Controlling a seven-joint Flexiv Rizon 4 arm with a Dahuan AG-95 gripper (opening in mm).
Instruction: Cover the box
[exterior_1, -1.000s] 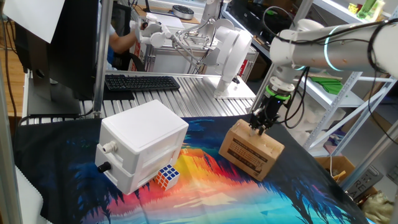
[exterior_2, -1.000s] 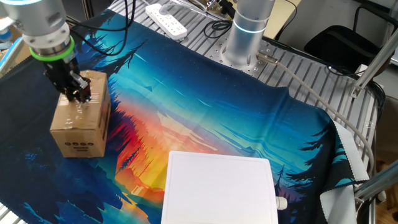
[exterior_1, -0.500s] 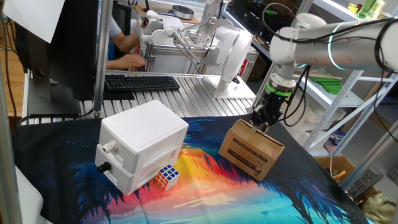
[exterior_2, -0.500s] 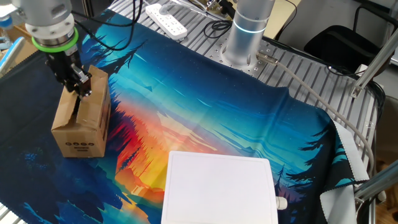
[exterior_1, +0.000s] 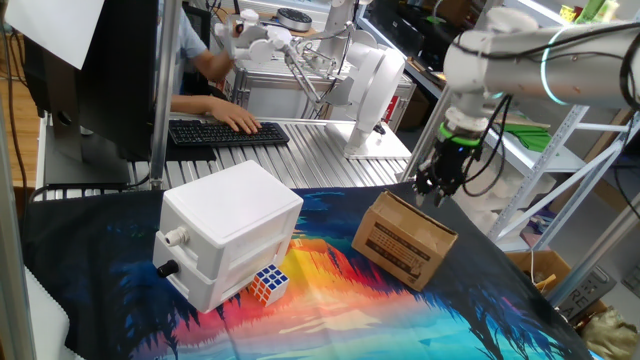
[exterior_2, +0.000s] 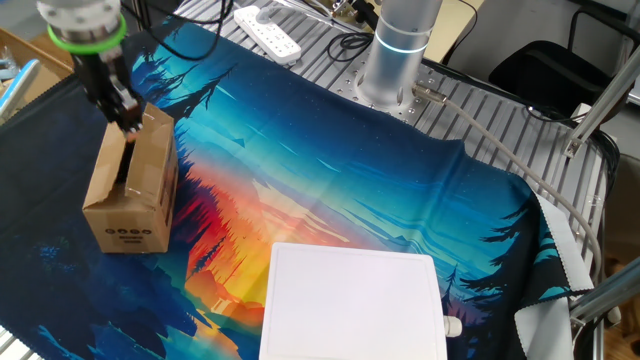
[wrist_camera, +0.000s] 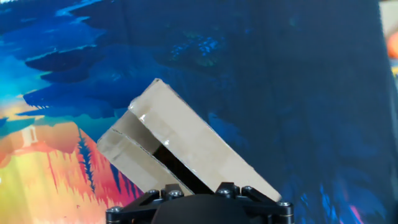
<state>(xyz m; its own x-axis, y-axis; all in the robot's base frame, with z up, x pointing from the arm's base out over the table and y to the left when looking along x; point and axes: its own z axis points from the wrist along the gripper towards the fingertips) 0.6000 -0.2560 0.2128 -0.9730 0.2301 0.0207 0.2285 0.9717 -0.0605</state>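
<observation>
The gripper (exterior_1: 437, 190) hovers above the box (exterior_1: 405, 240) (flaps ajar); finger spacing unreadable.

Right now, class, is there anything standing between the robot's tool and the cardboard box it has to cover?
Nothing visible stands between them. The tool hangs just above the box, near one top flap, which has sprung up and left a dark gap. The white plastic box and the Rubik's cube sit off to one side.

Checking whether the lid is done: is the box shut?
Not fully: the box shows a dark gap between its top flaps, also in the hand view.
</observation>
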